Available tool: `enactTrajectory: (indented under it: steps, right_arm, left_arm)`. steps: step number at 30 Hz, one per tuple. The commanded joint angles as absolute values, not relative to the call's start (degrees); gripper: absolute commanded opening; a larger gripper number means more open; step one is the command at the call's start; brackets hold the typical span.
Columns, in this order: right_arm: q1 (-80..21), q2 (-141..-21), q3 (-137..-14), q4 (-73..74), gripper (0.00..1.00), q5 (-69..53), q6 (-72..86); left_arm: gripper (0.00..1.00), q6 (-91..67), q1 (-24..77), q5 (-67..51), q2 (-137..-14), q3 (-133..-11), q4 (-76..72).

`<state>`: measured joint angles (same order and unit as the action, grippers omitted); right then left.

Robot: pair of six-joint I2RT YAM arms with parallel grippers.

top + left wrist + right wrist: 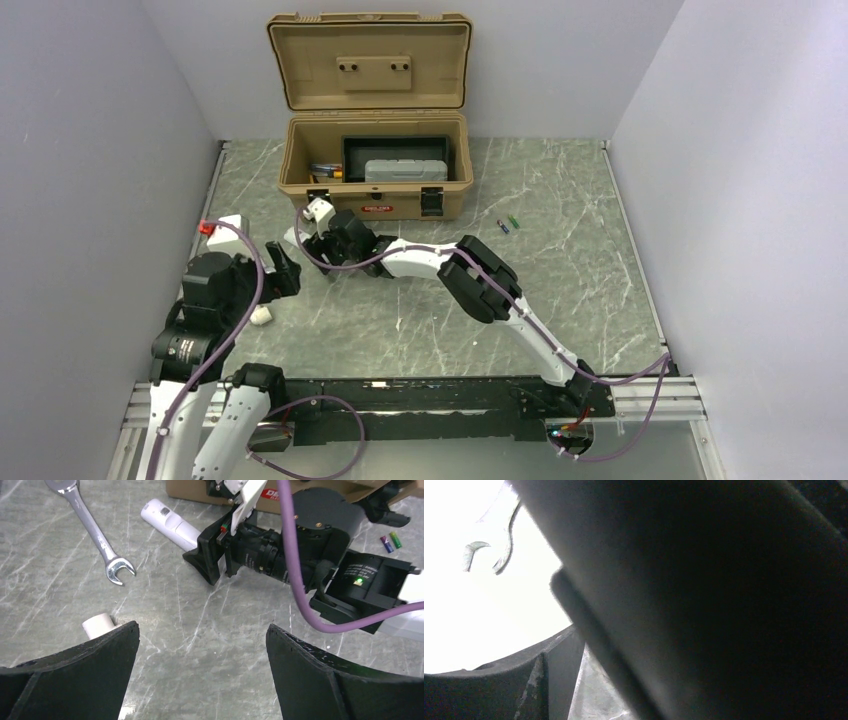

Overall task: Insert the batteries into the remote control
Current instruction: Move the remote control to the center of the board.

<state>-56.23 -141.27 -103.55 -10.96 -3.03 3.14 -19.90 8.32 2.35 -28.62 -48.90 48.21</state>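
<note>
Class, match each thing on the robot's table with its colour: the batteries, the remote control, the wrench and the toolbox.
Things:
1. batteries
2. remote control
3. wrench
4. toolbox

Colours:
A. silver
B. tan
C. one purple, one green
D. white

Pairs: 1-C, 2-D, 3-A, 4-B

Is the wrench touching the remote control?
Apart. The left wrist view shows table surface between the wrench and the remote control.
</note>
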Motion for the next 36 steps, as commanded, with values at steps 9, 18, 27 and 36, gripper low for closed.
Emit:
enactTrajectory:
  steps: [9,18,27,36]
  right_arm:
    - [-59.93,-141.93,-99.97,-5.47,0.63,2.13,-2.66]
    - [-61.07,-139.61,-95.2,-5.45,0.48,6.25,-2.82]
    - [-62.06,-128.15,-82.17,-3.71,0.38,3.99,-1.19]
    - [-70.45,-109.73,-56.73,-4.68,0.39,7.74,10.44]
  left_arm:
    - [0.98,-19.64,8.07,0.13,-28.57,-52.53,46.63]
    - [0.94,-19.34,8.06,-1.03,-28.43,-52.32,46.4]
    - [0.94,-19.97,8.07,-0.33,-28.71,-51.42,46.43]
    - [0.99,-20.03,8.04,0.7,-29.58,-49.86,47.48]
